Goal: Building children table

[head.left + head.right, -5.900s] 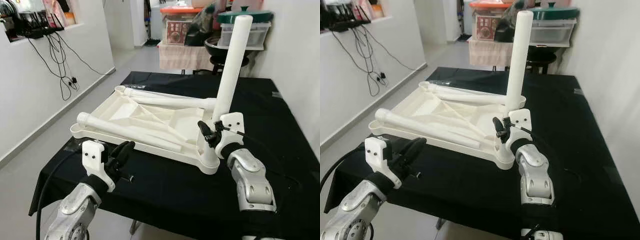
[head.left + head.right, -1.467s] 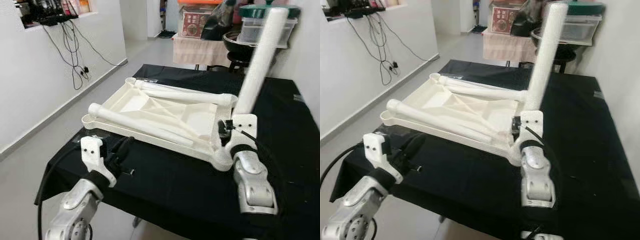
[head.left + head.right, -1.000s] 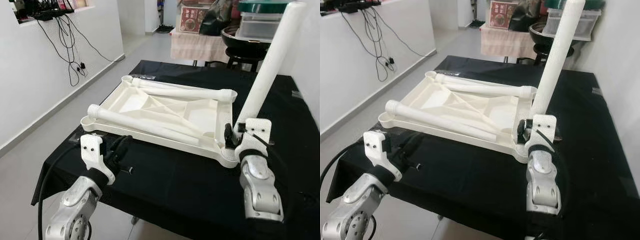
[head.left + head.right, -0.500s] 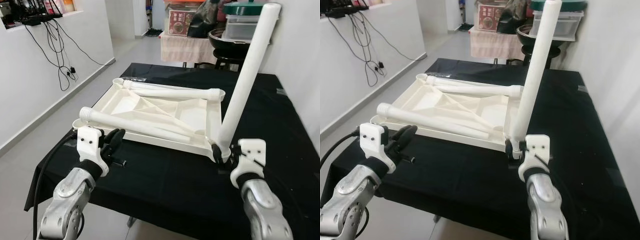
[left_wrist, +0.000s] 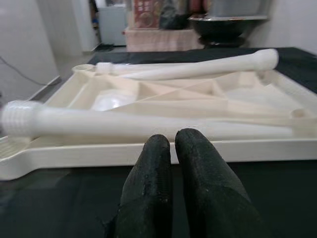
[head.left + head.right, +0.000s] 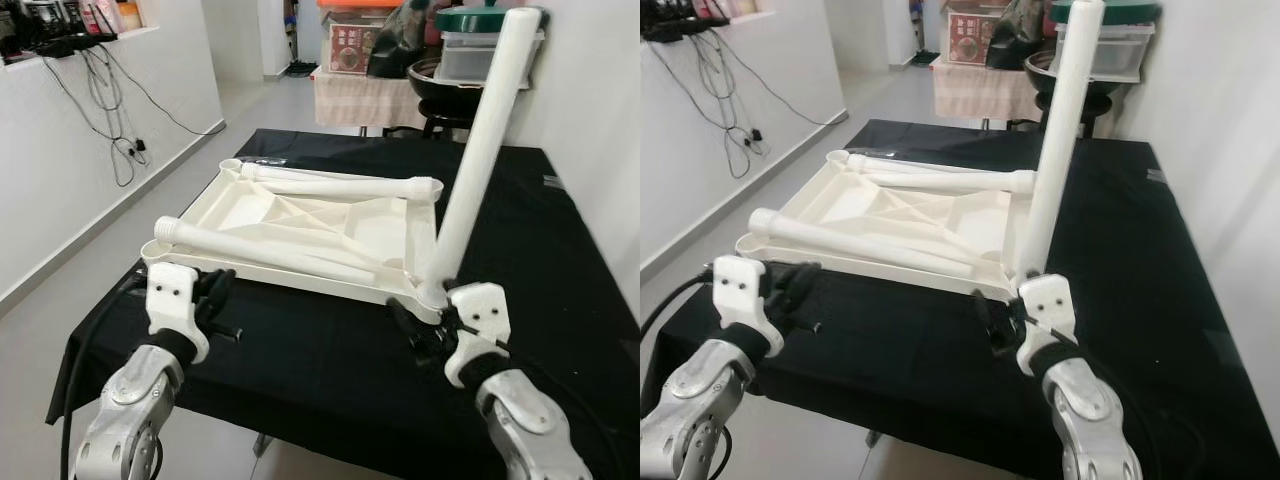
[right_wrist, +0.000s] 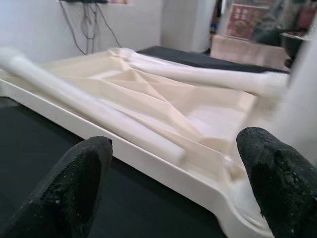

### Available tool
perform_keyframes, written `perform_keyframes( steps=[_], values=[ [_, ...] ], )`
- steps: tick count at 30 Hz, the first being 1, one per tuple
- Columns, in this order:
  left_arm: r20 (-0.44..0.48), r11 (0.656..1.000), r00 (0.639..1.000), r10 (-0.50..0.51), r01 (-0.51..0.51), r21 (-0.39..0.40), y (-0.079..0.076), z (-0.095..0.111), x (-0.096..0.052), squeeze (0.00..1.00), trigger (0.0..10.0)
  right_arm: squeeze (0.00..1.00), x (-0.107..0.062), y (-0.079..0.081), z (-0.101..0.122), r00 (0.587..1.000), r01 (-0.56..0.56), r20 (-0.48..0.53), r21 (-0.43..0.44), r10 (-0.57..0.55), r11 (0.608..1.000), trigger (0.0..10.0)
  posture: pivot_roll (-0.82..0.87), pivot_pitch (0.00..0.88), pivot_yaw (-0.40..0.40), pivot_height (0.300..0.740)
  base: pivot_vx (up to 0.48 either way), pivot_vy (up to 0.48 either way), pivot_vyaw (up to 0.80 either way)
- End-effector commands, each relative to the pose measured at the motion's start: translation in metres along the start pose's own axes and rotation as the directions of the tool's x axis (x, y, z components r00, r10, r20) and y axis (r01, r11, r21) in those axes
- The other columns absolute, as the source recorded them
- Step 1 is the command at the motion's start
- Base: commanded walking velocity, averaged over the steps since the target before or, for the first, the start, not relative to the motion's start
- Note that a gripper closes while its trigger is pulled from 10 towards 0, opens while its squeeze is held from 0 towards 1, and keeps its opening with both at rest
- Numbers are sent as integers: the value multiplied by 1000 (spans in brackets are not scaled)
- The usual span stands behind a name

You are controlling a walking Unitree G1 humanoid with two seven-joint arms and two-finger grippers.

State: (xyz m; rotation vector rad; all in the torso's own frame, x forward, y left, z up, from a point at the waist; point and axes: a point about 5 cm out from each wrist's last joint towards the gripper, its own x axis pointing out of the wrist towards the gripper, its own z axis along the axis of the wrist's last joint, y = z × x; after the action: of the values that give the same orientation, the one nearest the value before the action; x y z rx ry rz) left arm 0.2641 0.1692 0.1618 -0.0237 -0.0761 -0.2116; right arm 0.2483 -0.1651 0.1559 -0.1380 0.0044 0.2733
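- Tabletop lies upside down on the worktop so sockets face us; one leg stands fitted.
- Our right end effector hangs released nearby; our left end effector sits clenched, empty.

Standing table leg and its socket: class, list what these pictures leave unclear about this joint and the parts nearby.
- Standing leg: its foot in the tabletop corner is at most partly covered by the right gripper in the right eye view.
- Right wrist view: that leg is blurred and cut by the edge.
- Left gripper hides the rim behind it.
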Motion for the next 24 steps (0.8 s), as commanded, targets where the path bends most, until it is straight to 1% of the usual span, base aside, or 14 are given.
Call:
perform_keyframes(
  steps=[1, 3, 4, 6, 7, 10, 12, 15, 18, 19, 21, 22, 24],
  values=[
    [-34, 999, 999, 37, -35, 36, 7, -5, -2, 0, 10000, 0, 6, 9, 4, 997, -67, 32, 13, 67, 998, 10000, -57, 7, 18, 740, 0, 458, 0],
    [-34, 999, 999, 37, -35, 36, 7, -5, -2, 0, 10000, 0, 6, 9, 4, 997, -67, 32, 13, 67, 998, 10000, -57, 7, 18, 740, 0, 458, 0],
    [-34, 998, 999, 40, -38, 42, 7, -6, -1, 0, 10000, 0, 8, 14, 6, 992, -116, 49, -7, 116, 993, 10000, -59, 5, 18, 740, 0, 461, 0],
    [-34, 998, 999, 40, -38, 42, 7, -6, -1, 0, 10000, 0, 8, 14, 6, 992, -116, 49, -7, 116, 993, 10000, -59, 5, 18, 740, 0, 461, 0],
    [-33, 998, 999, 38, -36, 47, 6, -6, 0, 0, 10000, 0, 10, 18, 7, 987, -150, 53, -20, 151, 988, 10000, -60, 3, 19, 740, 0, 461, 0],
    [-33, 998, 999, 38, -36, 47, 6, -6, 0, 0, 10000, 0, 10, 18, 7, 987, -150, 53, -20, 151, 988, 10000, -60, 3, 19, 740, 0, 461, 0],
    [-32, 998, 999, 34, -32, 50, 5, -6, 1, 0, 10000, 0, 12, 19, 7, 986, -157, 54, -35, 158, 987, 10000, -64, 0, 20, 740, 0, 465, 0],
    [-29, 998, 999, 35, -33, 54, 4, -7, 3, 0, 10000, 0, 20, 14, 6, 995, -85, 56, -54, 88, 995, 10000, -64, 0, 18, 740, 0, 470, 0],
    [-29, 998, 999, 38, -37, 57, 4, -7, 3, 0, 10000, 0, 23, 12, 6, 996, -61, 56, -55, 64, 997, 10000, -62, 0, 18, 740, 0, 471, 0],
    [-28, 997, 999, 42, -40, 59, 4, -7, 3, 0, 10000, 0, 27, 11, 7, 997, -40, 58, -60, 44, 997, 10000, -58, 0, 17, 740, 0, 307, 0],
    [-28, 997, 998, 52, -50, 65, 4, -7, 3, 0, 10000, 0, 36, 9, 10, 998, -8, 63, -75, 13, 997, 10000, -52, 0, 14, 740, 0, 0, 0],
    [-28, 997, 998, 52, -50, 65, 4, -7, 3, 0, 10000, 0, 36, 9, 10, 998, -8, 63, -75, 13, 997, 10000, -52, 0, 14, 740, 0, 0, 0],
    [-21, 995, 998, 60, -58, 83, 4, -6, 3, 0, 10000, 0, 42, 10, 11, 998, 0, 63, -79, 5, 997, 10000, -51, 0, 12, 740, 0, 0, 0]
  ],
)
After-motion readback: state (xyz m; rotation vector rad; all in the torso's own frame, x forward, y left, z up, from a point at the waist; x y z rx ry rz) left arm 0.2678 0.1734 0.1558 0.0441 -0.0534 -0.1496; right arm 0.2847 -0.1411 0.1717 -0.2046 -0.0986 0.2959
